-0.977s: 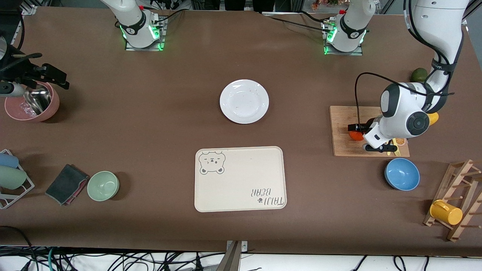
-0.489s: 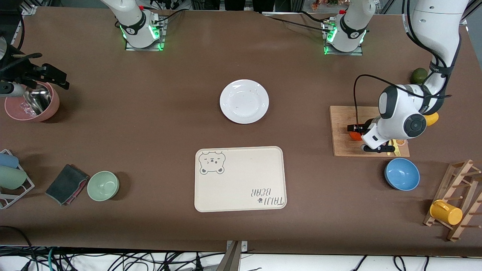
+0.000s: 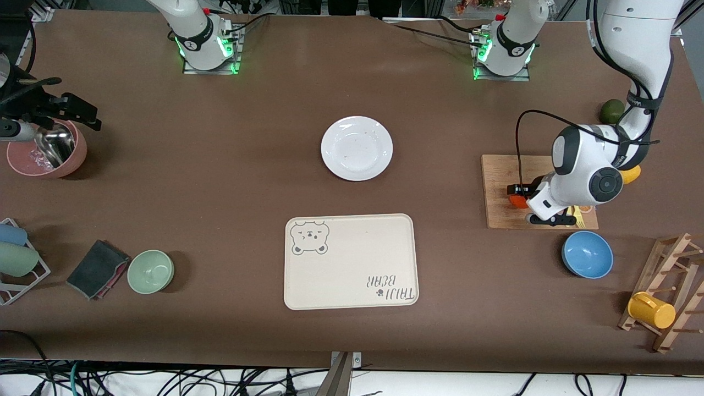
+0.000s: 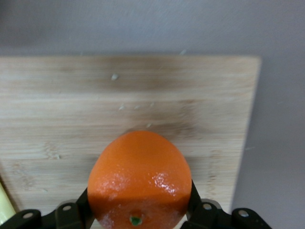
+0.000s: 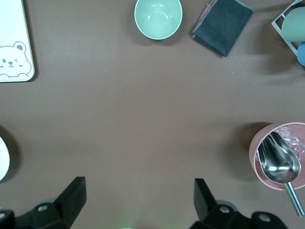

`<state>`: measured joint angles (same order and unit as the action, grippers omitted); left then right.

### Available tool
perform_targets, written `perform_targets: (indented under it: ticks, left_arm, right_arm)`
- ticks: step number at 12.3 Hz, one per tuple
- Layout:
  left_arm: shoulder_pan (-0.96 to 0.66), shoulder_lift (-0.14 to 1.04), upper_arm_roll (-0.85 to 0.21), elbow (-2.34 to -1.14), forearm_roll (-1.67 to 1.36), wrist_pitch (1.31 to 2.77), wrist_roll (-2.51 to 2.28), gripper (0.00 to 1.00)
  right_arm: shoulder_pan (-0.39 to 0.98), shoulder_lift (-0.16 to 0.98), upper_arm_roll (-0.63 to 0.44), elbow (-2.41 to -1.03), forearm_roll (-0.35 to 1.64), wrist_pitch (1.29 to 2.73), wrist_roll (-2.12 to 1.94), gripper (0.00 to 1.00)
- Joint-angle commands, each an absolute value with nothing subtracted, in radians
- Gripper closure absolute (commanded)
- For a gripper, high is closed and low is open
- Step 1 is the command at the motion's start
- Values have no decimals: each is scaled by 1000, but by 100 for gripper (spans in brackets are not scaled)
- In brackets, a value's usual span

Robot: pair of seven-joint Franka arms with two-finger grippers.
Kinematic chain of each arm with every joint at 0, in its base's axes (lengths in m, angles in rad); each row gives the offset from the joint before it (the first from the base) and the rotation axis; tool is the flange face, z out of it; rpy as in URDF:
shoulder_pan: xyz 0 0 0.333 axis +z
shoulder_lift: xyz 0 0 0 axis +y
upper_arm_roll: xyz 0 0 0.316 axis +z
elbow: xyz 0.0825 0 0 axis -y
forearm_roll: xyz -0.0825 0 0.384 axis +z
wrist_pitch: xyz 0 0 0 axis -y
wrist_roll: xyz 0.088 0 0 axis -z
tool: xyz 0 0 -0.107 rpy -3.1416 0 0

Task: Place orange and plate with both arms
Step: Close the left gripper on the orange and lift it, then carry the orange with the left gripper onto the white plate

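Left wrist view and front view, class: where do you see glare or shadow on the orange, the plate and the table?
Left wrist view: bright glare spots sit on the orange, whose lower part lies in shadow between the fingers of the left gripper. Front view: the glossy plate shows soft white sheen, and the blue bowl casts a faint shadow on the table.

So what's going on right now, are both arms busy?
Left gripper shut on the orange, over the wooden board. Right gripper open, waiting above bare table. Plate untouched mid-table. Nothing in the way.
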<state>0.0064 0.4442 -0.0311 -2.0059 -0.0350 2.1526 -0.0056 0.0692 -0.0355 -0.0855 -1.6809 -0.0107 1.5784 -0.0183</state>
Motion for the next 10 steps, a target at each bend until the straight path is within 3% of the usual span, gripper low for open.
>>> perform_targets:
  ticks: [1, 3, 6, 8, 10]
  left_arm:
    - [-64, 446, -41, -1887, -21, 2028, -139, 61]
    - [-103, 433, -102, -1872, -58, 2022, -275, 64]
    - [-107, 437, -275, -1836, -120, 2036, -519, 66]
    - [-132, 443, -378, -1836, -121, 2121, -712, 68]
    - [-249, 463, -390, -1838, -114, 2196, -884, 68]
  right_arm:
    - [67, -51, -83, -1689, -6, 1575, -15, 0]
    - [66, -49, -86, -1689, -6, 1577, -17, 0]
    - [66, -51, -87, -1689, -6, 1577, -15, 0]
    - [66, -49, -87, -1689, -6, 1577, -17, 0]
    - [66, -49, -87, -1689, -6, 1580, -15, 0]
